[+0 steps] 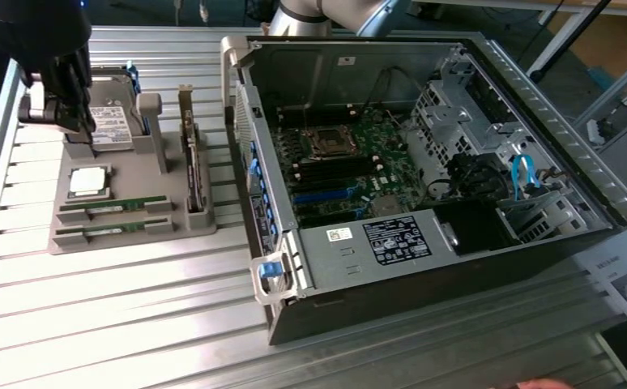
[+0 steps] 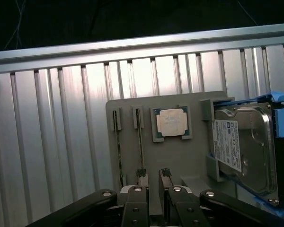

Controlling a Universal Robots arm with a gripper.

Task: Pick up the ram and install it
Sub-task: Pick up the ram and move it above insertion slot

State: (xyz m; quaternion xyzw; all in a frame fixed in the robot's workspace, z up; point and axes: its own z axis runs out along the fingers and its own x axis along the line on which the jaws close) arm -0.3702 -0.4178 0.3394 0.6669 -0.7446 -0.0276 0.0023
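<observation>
The grey fixture (image 1: 130, 243) sits on the slatted desk (image 1: 119, 308) at 9 o'clock from the open computer case (image 1: 422, 300) in the exterior view. It holds each part in its own pocket, probably so that the arm meets each one in a known pose. The ram (image 1: 113, 209) stands on edge in a narrow slot, cradled at both ends. That likely leaves its long faces free for a pinch from above. A second stick (image 1: 106, 233) lies parallel at its 6 o'clock, and the processor (image 1: 89, 181) rests flat at its 11 o'clock. The case lies on its side with the panel off, so the motherboard (image 1: 346, 162) faces up, which seems meant for a straight downward insertion.

The gripper (image 1: 70, 113) hangs over the far end of the fixture, by the hard drive (image 1: 113, 121), its jaws apart and holding nothing. In the exterior view the ram lies at about 5 o'clock from it, near but not touched. In the wrist view the ram (image 2: 139, 142) runs edge-on toward one fingertip (image 2: 141, 178) of the gripper (image 2: 153, 178), and the second stick (image 2: 117, 146) lies just beside it
</observation>
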